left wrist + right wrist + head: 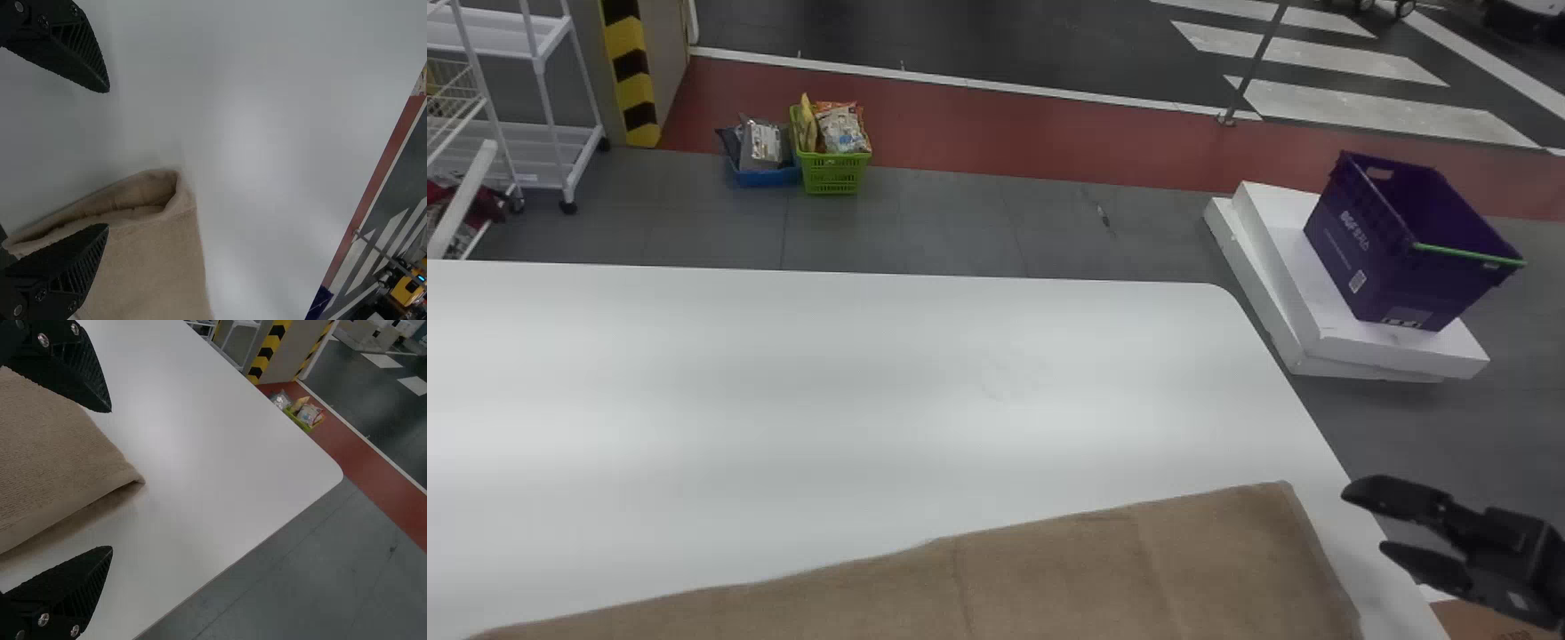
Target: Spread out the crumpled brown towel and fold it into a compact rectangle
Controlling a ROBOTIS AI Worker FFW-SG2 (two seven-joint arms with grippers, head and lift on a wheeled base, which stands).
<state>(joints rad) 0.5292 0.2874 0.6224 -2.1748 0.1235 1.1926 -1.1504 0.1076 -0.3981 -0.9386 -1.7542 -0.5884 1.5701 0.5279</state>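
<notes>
The brown towel (pixel 1049 569) lies spread along the near part of the white table, its far right corner close to the table's right edge. My right gripper (pixel 1365 520) is open beside that corner, around the table's right edge. In the right wrist view, the towel (pixel 53 460) ends in a corner between the parted fingers of the right gripper (pixel 110 480), which holds nothing. In the left wrist view, the left gripper (pixel 108 159) stands open; the towel's end (pixel 153 253) has a raised, curled fold near one fingertip.
The white table (pixel 827 400) reaches away beyond the towel. On the floor to its right, a purple crate (pixel 1405 240) rests on white boxes (pixel 1352 329). Green (pixel 834 173) and blue (pixel 765 175) baskets stand on the floor behind, and a white shelf cart (pixel 543 133) is at the far left.
</notes>
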